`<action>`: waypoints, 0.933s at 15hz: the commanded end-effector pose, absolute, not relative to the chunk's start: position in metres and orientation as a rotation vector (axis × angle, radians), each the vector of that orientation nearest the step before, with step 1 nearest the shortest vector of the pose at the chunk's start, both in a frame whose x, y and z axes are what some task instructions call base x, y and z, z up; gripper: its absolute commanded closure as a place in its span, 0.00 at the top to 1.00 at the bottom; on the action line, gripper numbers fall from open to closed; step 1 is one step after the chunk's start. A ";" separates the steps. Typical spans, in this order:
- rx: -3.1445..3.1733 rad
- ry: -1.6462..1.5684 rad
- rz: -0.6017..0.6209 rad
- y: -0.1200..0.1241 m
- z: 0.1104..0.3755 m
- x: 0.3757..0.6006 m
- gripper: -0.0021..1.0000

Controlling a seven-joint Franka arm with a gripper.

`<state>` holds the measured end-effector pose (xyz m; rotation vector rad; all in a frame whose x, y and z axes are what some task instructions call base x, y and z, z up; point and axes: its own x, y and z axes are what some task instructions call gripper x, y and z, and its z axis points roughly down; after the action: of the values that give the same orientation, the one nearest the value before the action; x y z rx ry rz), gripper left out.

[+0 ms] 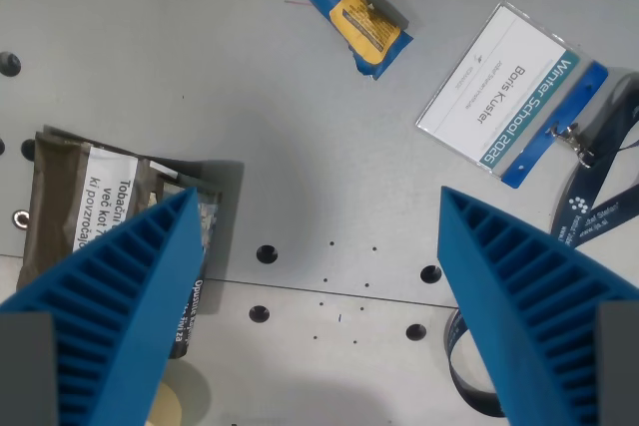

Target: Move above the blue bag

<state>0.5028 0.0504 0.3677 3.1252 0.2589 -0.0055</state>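
Grey metal table (300,147) with drilled holes and a seam. Gripper (319,236) spread wide, empty. Blue bag (344,7), yellow-labelled, lies at the top edge, well apart. Brown pouch (90,197) at wrist view's left; name badge (504,82) with lanyard (599,197) right

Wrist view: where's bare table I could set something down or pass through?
The widest bare patch is mid-table, bordered by the blue bag above, the name badge to the wrist view's right and the brown pouch to its left. The upper-left corner is bare too. Crowded: right edge, with badge and lanyard.
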 end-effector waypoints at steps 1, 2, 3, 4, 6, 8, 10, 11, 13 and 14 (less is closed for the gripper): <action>3.125 0.259 0.001 0.050 0.370 0.503 1.00; 3.125 0.258 0.000 0.050 0.370 0.503 1.00; 3.125 0.259 0.001 0.050 0.370 0.503 1.00; 3.125 0.263 0.002 0.050 0.369 0.503 1.00; 3.123 0.279 0.001 0.050 0.369 0.503 1.00; 3.121 0.310 0.003 0.050 0.368 0.503 1.00; 3.116 0.351 0.010 0.050 0.365 0.504 1.00; 3.113 0.374 0.015 0.050 0.364 0.504 1.00; 3.105 0.435 0.030 0.050 0.360 0.505 1.00; 3.100 0.463 0.038 0.050 0.357 0.506 1.00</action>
<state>0.5052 0.0507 0.3595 3.1200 0.3197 -0.0193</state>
